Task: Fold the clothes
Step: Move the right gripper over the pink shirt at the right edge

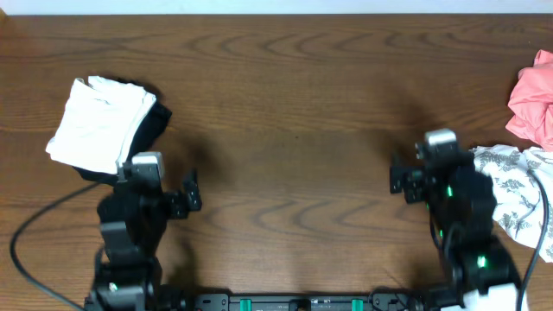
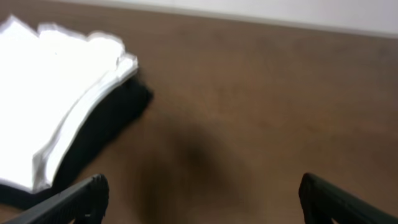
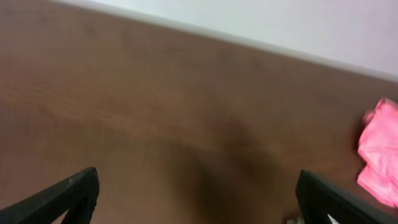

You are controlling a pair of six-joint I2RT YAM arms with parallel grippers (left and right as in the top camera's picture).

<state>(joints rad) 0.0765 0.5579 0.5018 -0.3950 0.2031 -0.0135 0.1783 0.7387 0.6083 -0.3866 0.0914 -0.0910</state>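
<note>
Crumpled salmon-pink soft fabric garment (image 1: 534,97) lies bunched and unfolded at the far right edge of the dark brown wooden desk (image 1: 285,78), cut off by the frame, close to a rumpled white cloth with grey leaf print (image 1: 517,194). Over bare desk, the left claw (image 2: 208,208) gapes wide and empty near a folded plain white garment (image 1: 99,125) resting on a black item (image 1: 160,117). Likewise the right claw (image 3: 199,205) spreads wide, grips nothing, and sits apart from the pink garment.

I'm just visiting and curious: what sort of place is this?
Probably a robotics lab bench: a left arm and a right arm stand at the edge of a wooden table, with a folded white garment, a pink garment and a leaf-print cloth set out.
</note>
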